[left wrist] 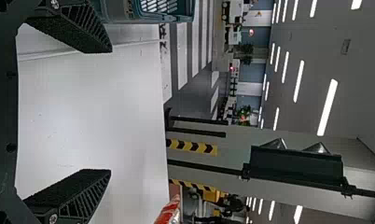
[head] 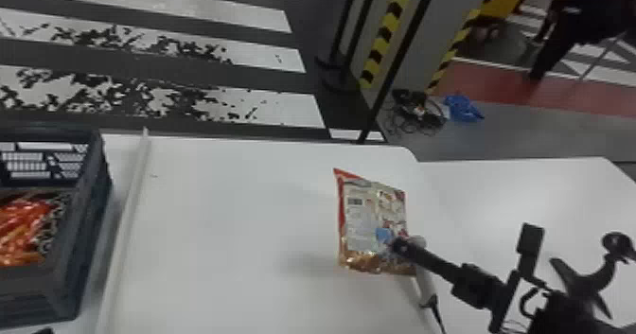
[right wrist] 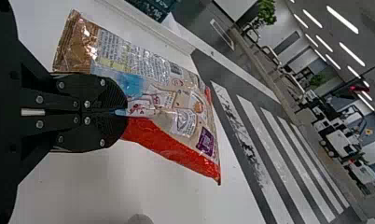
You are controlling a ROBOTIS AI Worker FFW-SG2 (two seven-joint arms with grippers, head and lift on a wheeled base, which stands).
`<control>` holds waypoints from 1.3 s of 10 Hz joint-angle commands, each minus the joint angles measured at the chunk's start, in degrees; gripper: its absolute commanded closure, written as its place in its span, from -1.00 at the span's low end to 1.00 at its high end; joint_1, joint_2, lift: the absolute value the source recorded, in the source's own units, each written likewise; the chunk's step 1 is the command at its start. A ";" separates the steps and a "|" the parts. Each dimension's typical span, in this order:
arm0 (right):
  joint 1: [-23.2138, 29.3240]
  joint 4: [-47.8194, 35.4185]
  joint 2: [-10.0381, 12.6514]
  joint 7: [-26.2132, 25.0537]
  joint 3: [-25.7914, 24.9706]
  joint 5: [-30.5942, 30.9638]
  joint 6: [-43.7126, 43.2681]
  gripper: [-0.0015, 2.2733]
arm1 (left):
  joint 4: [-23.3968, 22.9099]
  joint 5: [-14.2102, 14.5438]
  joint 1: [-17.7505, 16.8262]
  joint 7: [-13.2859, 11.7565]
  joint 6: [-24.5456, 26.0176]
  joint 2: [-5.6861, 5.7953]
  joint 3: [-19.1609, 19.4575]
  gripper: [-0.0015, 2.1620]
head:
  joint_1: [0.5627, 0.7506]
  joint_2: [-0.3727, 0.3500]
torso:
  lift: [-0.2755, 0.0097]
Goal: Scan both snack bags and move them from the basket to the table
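Left gripper (head: 45, 331) noted at 9 o'clock from the robot, fingers apart. At 1 o'clock, snack bag (head: 366, 210) is clamped low down by right gripper (head: 402, 246). Broad span of table (head: 227, 215) is seen between bag and raised strip (head: 127, 224). Red-orange packet (head: 21, 229) is contained in basket (head: 83, 233), 10 o'clock. Table's far edge is noted at 12.

no words or numbers legible
the snack bag (head: 362, 222) carries a barcode (head: 355, 201) and small print (right wrist: 134, 58), too blurred to read; yellow-and-black warning stripes (head: 384, 39) run along a grey panel (head: 421, 49) beyond the table (head: 227, 205).
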 commanded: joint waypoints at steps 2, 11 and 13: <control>-7.69 1.51 -2.68 -0.44 -5.75 0.66 5.98 0.98 | 0.25 0.00 -0.09 -0.09 -0.13 0.03 0.00 -0.93 | 0.41 -0.94 | 0.24; -20.35 39.92 -20.61 -10.98 -7.77 7.51 -17.04 0.98 | 1.48 0.35 -0.09 -0.09 -1.01 -0.06 0.09 -0.93 | 0.41 -0.94 | 0.24; -20.61 42.91 -21.66 -16.87 -6.54 11.20 -18.45 0.98 | 1.48 0.44 -0.09 -0.44 -1.37 -0.06 0.09 -0.93 | 0.41 -0.94 | 0.24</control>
